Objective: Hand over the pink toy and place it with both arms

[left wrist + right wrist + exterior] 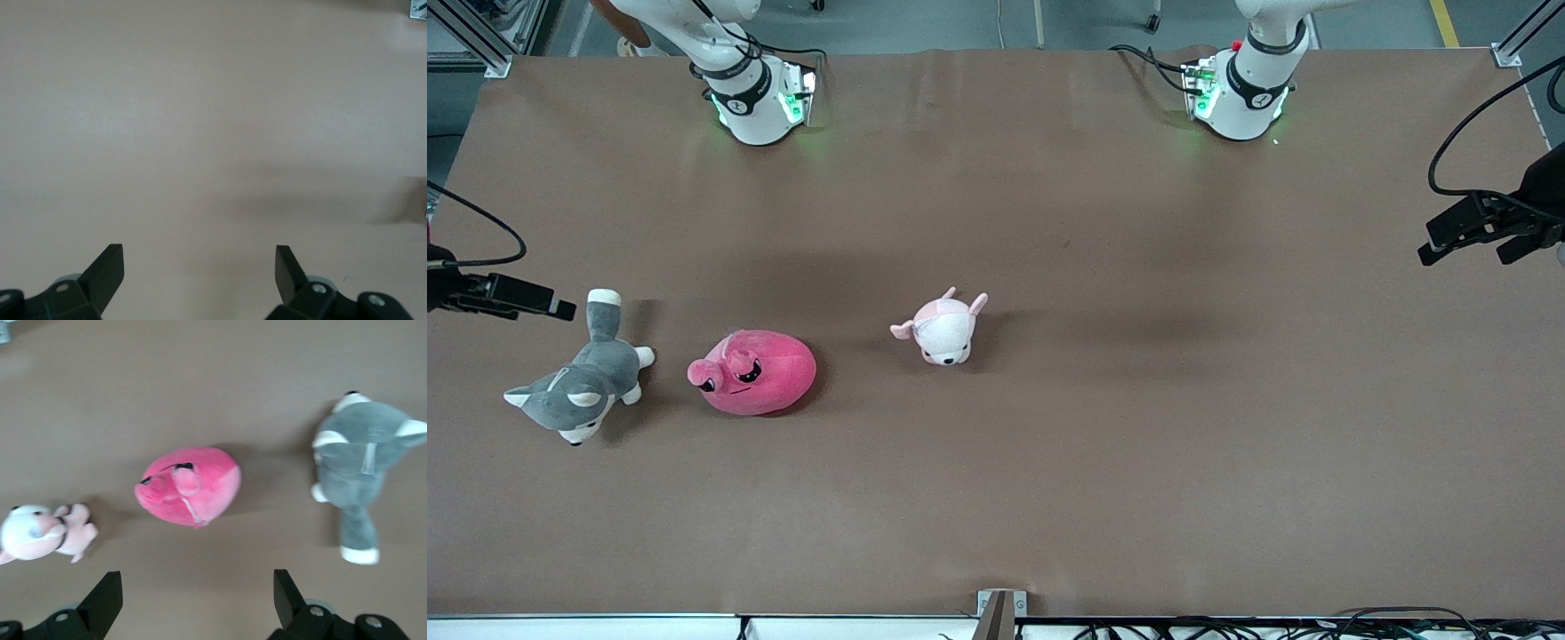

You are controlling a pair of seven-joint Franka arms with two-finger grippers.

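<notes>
Your pink toy point(752, 372) lies on the tabletop point(1103, 427) toward the right arm's end, between a grey plush point(580, 384) near that end's edge and a pale plush point(944, 328) toward the middle. Your right gripper point(197, 597) hangs with fingers spread and empty above the tabletop at that end, the pink toy in its wrist view. Your left gripper point(199, 270) waits spread and empty over bare tabletop near the left arm's end.
</notes>
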